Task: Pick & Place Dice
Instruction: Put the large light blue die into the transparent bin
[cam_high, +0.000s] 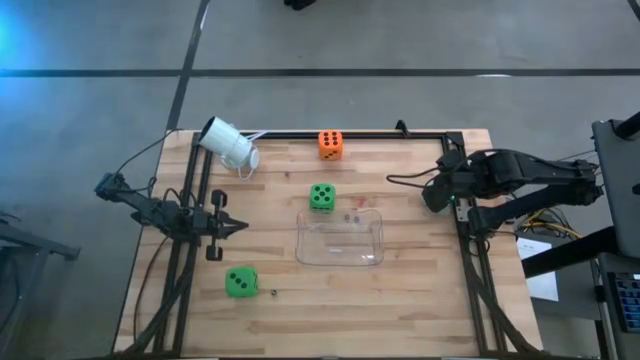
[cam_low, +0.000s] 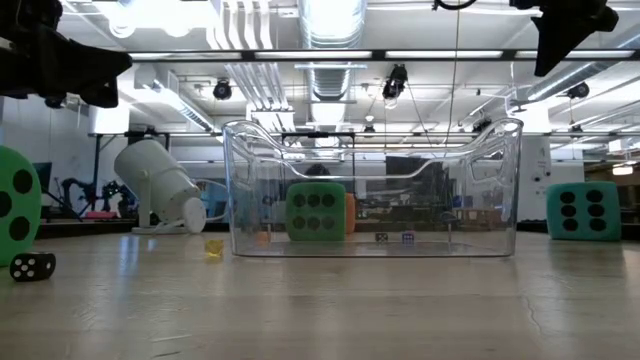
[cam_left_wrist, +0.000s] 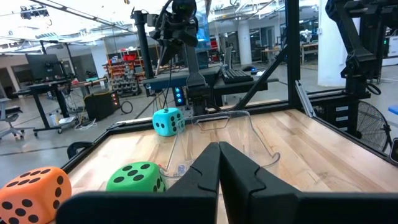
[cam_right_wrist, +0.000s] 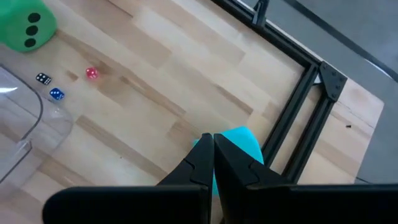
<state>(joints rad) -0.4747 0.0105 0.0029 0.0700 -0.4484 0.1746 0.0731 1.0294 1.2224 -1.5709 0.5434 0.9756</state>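
Four dice rest on their bottom faces on the wooden table. The orange die (cam_high: 330, 144) sits near the far edge. One green die (cam_high: 321, 197) stands just beyond the clear container (cam_high: 340, 240), and the other green die (cam_high: 240, 282) is near the left front. The teal die (cam_right_wrist: 241, 144) lies under my right gripper (cam_right_wrist: 211, 140), whose shut fingers hang well above it, as the low view shows with the teal die (cam_low: 583, 210) on the table. My left gripper (cam_high: 238, 226) is shut, hovering left of the container and pointing toward it.
A white cylindrical camera (cam_high: 228, 145) lies tilted at the far left corner. Tiny dice lie scattered: black (cam_right_wrist: 42, 78), blue (cam_right_wrist: 56, 94) and pink (cam_right_wrist: 91, 73) near the container, and another black one (cam_low: 32, 265) by the near green die. A black frame rail (cam_high: 360, 134) borders the table.
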